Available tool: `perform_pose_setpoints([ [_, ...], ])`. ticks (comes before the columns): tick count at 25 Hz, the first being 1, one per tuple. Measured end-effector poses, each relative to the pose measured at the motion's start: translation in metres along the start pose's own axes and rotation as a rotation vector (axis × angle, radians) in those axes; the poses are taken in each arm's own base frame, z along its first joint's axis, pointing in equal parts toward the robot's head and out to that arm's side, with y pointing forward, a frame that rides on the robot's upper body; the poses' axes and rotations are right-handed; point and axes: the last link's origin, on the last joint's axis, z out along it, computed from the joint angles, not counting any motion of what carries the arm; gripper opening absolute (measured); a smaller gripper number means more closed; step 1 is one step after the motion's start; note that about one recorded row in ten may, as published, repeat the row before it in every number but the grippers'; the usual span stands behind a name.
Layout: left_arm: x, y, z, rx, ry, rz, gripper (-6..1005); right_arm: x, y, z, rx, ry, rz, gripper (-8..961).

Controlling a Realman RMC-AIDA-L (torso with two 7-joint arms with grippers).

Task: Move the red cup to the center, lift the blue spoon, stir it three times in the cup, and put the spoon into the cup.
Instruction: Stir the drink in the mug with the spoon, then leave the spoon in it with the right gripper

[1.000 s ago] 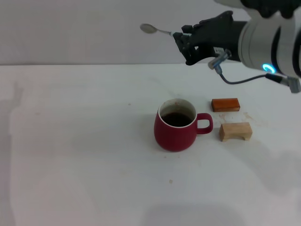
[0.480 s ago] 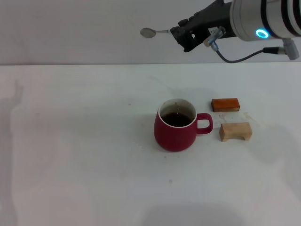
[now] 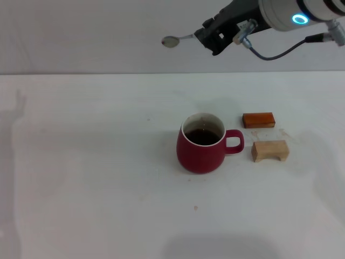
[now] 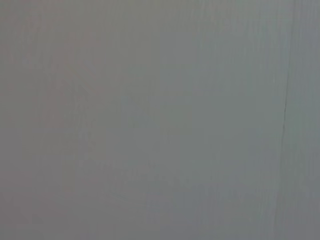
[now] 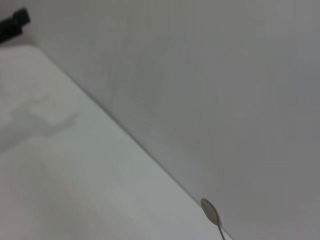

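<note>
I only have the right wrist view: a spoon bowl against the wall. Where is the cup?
Observer: The red cup stands mid-table with dark liquid in it, well below the right claw.
Operator: Is the spoon really held?
Observer: Yes, the right claw is shut on the blue spoon, which sticks out sideways toward the robot's left, high above the table.
Operator: Anything near the cup?
Observer: An orange-brown block and a pale wooden block lie just beyond its handle.
</note>
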Motion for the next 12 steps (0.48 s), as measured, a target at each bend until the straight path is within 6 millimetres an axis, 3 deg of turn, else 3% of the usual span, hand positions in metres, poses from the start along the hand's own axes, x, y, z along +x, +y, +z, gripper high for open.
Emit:
perform_pose_setpoints([
  [5, 0.0000, 0.0021, 0.0007, -0.003, 0.001, 0.000, 862, 0.0034, -0.0089, -0.0032, -0.008, 0.057, -0.096, 138],
  [12, -0.0008, 0.0042, -0.0003, -0.006, -0.001, -0.002, 863, 0.0033, -0.0036, -0.0058, -0.057, 0.121, -0.223, 138],
])
